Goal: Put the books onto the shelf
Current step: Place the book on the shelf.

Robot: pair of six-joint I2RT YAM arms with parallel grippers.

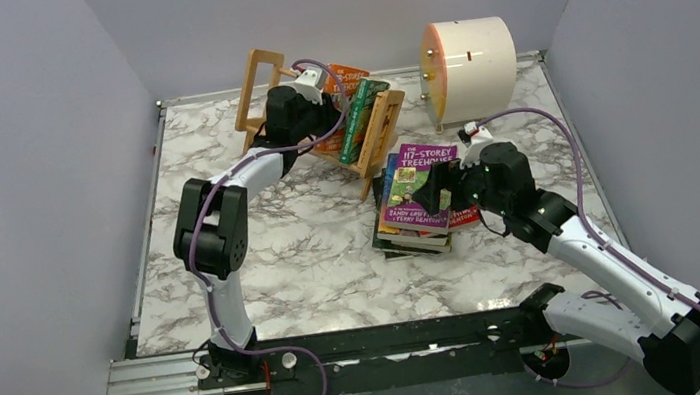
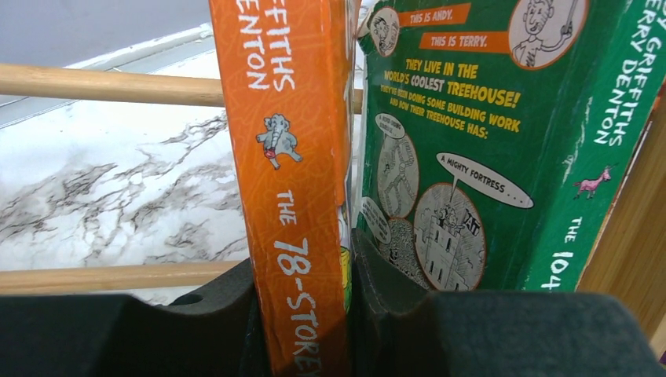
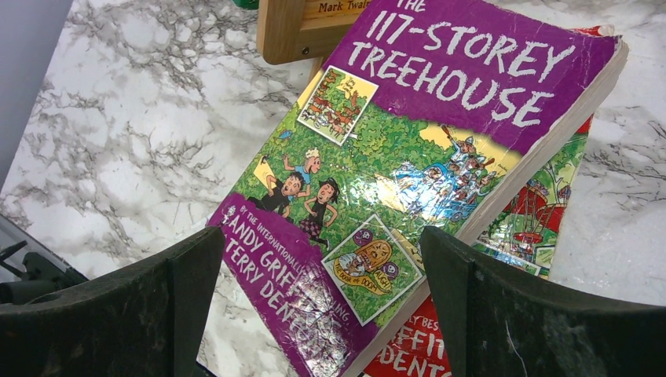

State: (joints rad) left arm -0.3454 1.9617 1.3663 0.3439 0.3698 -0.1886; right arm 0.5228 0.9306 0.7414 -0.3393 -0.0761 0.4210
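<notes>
Shelf (image 1: pixel 380 133): wooden rack, far side of the table.
Stack (image 1: pixel 415 184): just beside the shelf's end — thin glossy paperbacks, probably light, floppy and slippery; best pinched near the spine.
Orange book (image 2: pixel 287 196): upright inside the shelf.
Left gripper (image 2: pixel 306 306): fingers clamped on Orange book's spine.
Right gripper (image 3: pixel 318 259): fingers spread wide over Stack — holding nothing.

Orange book (image 1: pixel 344 79) and green book (image 1: pixel 363 115) leaning in wooden shelf (image 1: pixel 255 90), purple book (image 1: pixel 415 184) topping flat stack (image 1: pixel 412 242) nearby
</notes>
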